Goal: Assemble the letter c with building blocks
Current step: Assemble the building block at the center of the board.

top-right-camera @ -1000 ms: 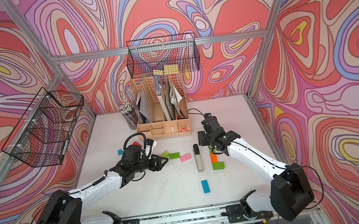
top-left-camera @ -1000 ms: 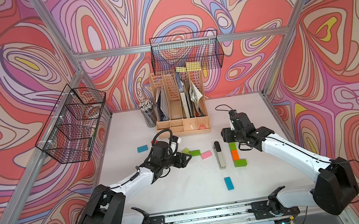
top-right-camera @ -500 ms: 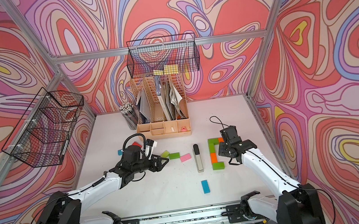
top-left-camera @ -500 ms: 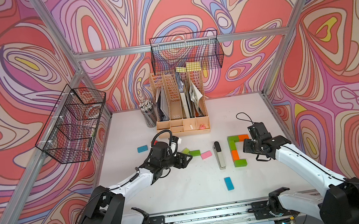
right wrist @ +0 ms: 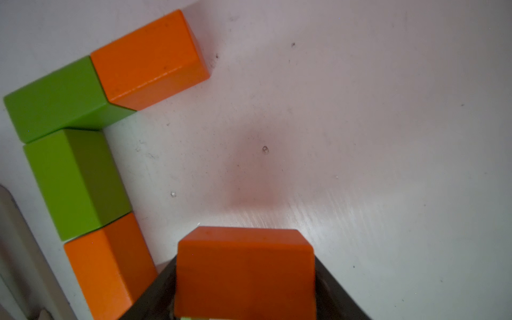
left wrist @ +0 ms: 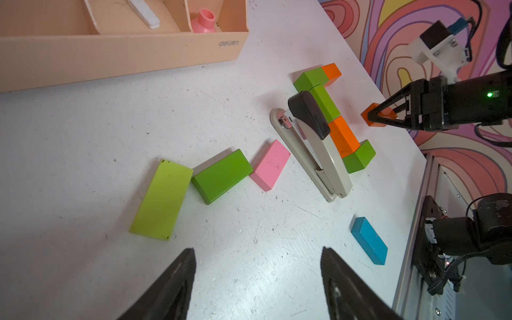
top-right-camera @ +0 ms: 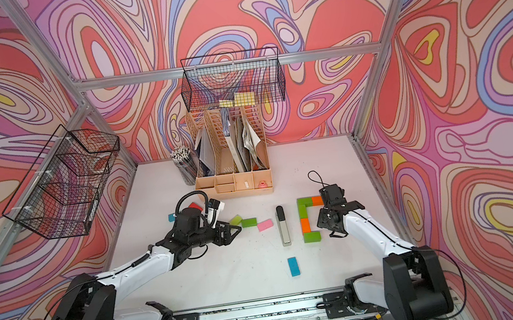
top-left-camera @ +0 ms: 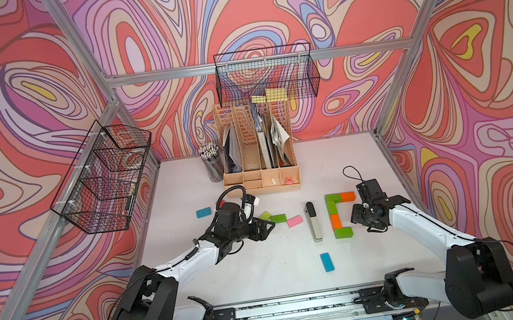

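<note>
Orange brick (right wrist: pixel 245 271) clamped in right gripper (left wrist: pixel 378 115), just right of letter c (top-left-camera: pixel 334 214) at scene right, beside its near green end brick (top-left-camera: pixel 343 232). Risk: a skewed set-down shoves that brick out of line. Left gripper (left wrist: pixel 257 250) released, empty.

Twelve building blocks (top-left-camera: pixel 343 232) in all: four green blocks (top-left-camera: pixel 278 218), three orange blocks (top-left-camera: pixel 336 221), two blue blocks (top-left-camera: pixel 327 262), one lime block (top-left-camera: pixel 265 215), one pink block (top-left-camera: pixel 295 220), one red block (top-right-camera: pixel 195 206). One stapler (top-left-camera: pixel 313 224), two wire baskets (top-left-camera: pixel 266 75), one desk organiser (top-left-camera: pixel 260 173), one pencil cup (top-left-camera: pixel 213 166).
</note>
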Motion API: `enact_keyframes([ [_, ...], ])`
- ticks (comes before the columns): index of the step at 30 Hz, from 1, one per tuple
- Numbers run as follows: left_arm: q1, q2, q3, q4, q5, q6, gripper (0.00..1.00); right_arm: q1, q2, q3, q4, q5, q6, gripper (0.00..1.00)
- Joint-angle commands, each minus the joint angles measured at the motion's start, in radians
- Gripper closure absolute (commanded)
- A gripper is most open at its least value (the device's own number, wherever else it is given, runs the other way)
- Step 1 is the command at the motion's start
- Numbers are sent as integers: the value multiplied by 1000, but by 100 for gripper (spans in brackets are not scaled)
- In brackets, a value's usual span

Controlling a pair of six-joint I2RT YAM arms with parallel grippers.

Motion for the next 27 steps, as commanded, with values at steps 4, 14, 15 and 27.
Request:
enact_keyframes([
  [4, 4, -4, -5, 22, 9, -2, 26, -7, 51, 19, -29, -19, 45, 35],
  [14, 4, 10, 0, 23, 5, -1, 26, -8, 84, 20, -47, -23, 71, 33],
  [15, 4, 7, 0, 19, 2, 2, 26, -8, 89, 19, -48, -23, 78, 33],
  [27, 4, 0, -3, 18, -3, -1, 26, -8, 73, 23, -76, 7, 107, 24],
])
